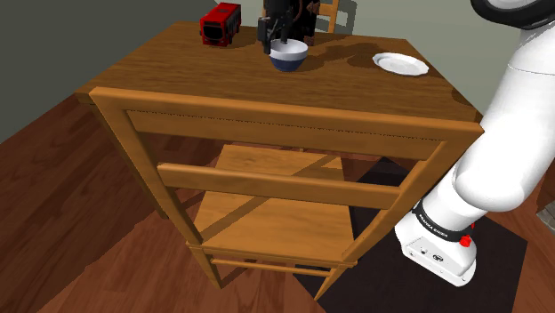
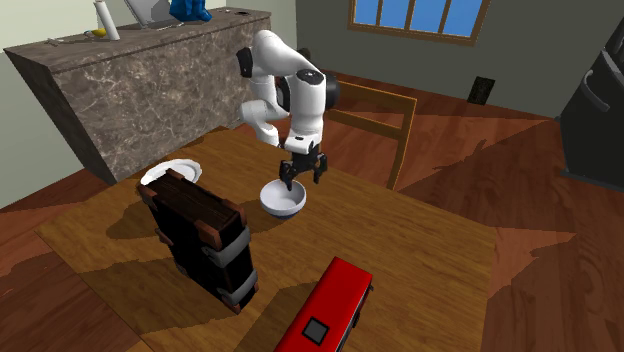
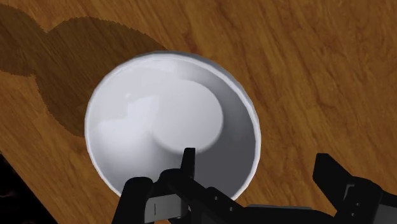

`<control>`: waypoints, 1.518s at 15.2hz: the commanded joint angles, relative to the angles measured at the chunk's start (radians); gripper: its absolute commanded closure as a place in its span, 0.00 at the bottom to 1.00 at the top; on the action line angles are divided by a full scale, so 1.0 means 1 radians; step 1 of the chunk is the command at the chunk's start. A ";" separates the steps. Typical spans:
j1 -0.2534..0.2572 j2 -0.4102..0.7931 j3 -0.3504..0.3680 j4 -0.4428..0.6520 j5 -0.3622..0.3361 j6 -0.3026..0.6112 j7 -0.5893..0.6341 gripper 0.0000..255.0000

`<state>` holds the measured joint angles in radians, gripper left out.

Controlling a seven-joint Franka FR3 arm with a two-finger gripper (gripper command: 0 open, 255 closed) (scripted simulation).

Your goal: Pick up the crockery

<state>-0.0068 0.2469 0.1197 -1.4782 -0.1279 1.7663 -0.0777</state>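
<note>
A white bowl [image 1: 288, 58] [image 2: 283, 199] [image 3: 165, 121] stands upright on the wooden table [image 1: 178, 67]; its outer wall looks dark blue in the shoulder view. My black gripper [image 1: 277, 37] [image 2: 303, 173] [image 3: 259, 175] hangs just over the bowl's rim, pointing down. It is open and holds nothing. In the wrist view one finger [image 3: 188, 165] reaches inside the bowl and the other finger [image 3: 332, 177] stands outside it, over bare table, so the rim lies between them without being touched.
A white plate [image 1: 400, 63] [image 2: 170, 172] lies on the table apart from the bowl. A red toy bus [image 1: 221, 22] [image 2: 325, 310] and a dark case [image 2: 205, 240] stand nearby. A wooden chair [image 1: 285, 178] is at the table's near edge.
</note>
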 commanded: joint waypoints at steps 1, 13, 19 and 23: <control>0.000 -0.001 0.000 -0.027 -0.001 0.027 0.004 0.00; -0.001 -0.001 0.000 -0.048 -0.001 0.047 0.005 1.00; 0.001 0.001 0.001 0.009 0.000 -0.007 0.001 1.00; 0.003 0.009 0.001 0.073 0.000 -0.064 -0.004 1.00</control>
<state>-0.0045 0.2508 0.1207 -1.4263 -0.1276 1.7186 -0.0805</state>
